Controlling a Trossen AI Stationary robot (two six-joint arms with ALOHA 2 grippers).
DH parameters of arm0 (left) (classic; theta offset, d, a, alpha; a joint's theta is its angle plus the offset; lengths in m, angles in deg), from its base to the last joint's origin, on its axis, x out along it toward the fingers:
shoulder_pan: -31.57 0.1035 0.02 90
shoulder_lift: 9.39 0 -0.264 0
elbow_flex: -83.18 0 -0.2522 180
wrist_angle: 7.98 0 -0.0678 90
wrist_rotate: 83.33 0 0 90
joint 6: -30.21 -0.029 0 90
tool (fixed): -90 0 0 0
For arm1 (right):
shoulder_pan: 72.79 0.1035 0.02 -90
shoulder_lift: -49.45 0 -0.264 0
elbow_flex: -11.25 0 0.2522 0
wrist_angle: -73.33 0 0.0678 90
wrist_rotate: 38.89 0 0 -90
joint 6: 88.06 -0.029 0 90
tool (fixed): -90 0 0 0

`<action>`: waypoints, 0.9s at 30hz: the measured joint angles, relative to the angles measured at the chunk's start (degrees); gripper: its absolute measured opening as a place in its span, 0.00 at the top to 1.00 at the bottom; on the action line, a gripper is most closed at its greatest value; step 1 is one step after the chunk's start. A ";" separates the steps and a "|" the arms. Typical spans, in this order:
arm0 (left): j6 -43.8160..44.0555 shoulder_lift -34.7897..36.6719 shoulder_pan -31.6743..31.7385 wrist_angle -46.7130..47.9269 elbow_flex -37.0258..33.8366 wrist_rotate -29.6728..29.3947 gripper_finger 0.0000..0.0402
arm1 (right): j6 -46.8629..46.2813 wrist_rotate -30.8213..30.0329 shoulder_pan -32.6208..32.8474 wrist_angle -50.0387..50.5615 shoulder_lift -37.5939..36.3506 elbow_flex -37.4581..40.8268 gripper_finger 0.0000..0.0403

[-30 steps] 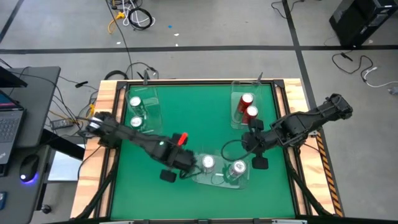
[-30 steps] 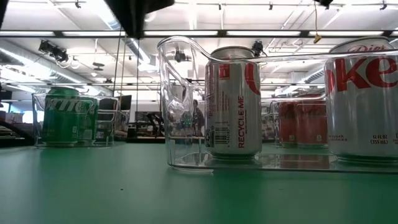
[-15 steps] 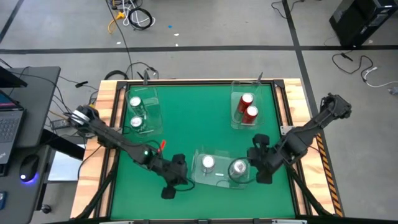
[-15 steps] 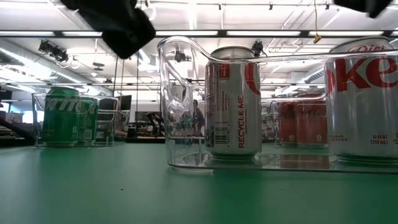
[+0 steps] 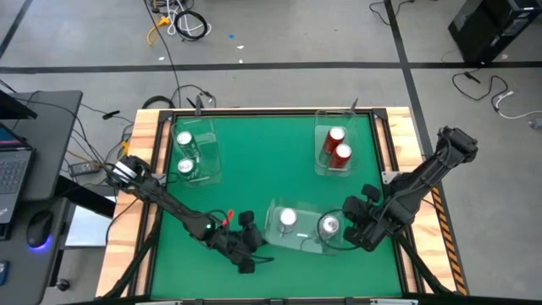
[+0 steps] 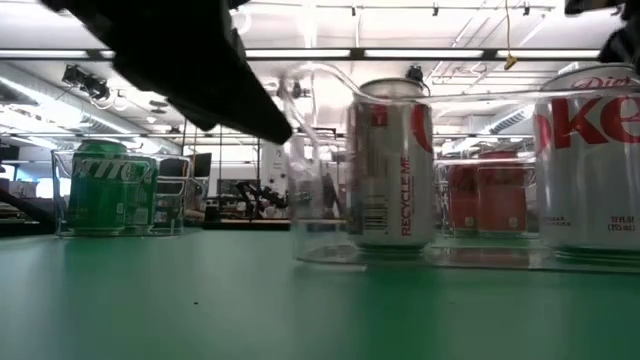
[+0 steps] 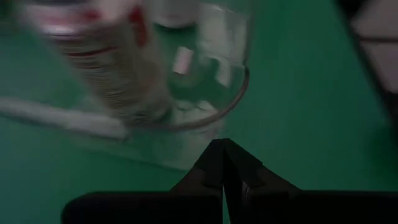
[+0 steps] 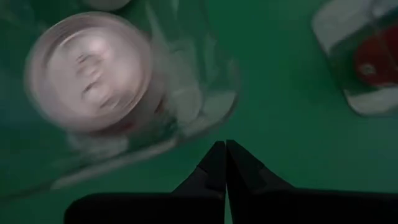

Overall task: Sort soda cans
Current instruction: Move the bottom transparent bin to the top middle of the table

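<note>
From my station I see the left end effector (image 5: 251, 254) low at the near edge of the green tabletop (image 5: 254, 169), fingers pressed together with nothing between them, its tip just beside the near-left corner of the clear tray (image 5: 303, 239) that holds the two silver cans. The left wrist view shows those fingers (image 7: 214, 168) meeting in a point just short of the tray's rounded corner (image 7: 211, 118), with a silver can (image 7: 106, 68) standing inside. The right end effector (image 5: 359, 237) sits at the tray's right end, also pressed together and holding nothing; its wrist view looks down on a can top (image 8: 90, 71) inside the tray wall (image 8: 211, 93), and a red can in its own tray (image 8: 367, 62) shows farther off. Both silver cans stand upright in the near tray, one on the left (image 5: 287, 219) and one on the right (image 5: 329, 225), apart from each other. In the low view the tray (image 6: 320, 250) stands near the camera with one can (image 6: 392, 165) in its left part and the other (image 6: 596, 160) at the frame's right; a dark arm part (image 6: 190, 60) fills the upper left. Farther back, the two red cans (image 5: 338, 146) stand close together in a tray at the far right, and the two green cans (image 5: 185, 152) stand in a tray at the far left.
</note>
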 joint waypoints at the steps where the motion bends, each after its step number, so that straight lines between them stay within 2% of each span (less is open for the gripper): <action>1: 0.50 0.00 -0.12 0.06 0.00 -3.08 1.00 | -1.31 -0.60 -0.23 -0.10 0.00 1.03 1.00; 6: 4.06 0.07 -0.13 0.32 -0.95 -13.91 1.00 | -5.92 -3.05 -0.87 -0.85 -0.01 5.38 1.00; 15: 5.78 0.39 2.65 -6.61 -6.73 -23.56 1.00 | -7.24 -4.04 1.08 -12.58 -0.14 9.33 1.00; 20: 5.40 0.20 5.11 -7.82 -8.97 -24.92 1.00 | -7.43 -3.56 2.13 -16.64 0.02 9.46 1.00; 27: 1.39 0.20 10.00 -12.63 -12.88 -25.78 1.00 | 0.63 -3.50 0.15 -29.47 3.20 9.46 1.00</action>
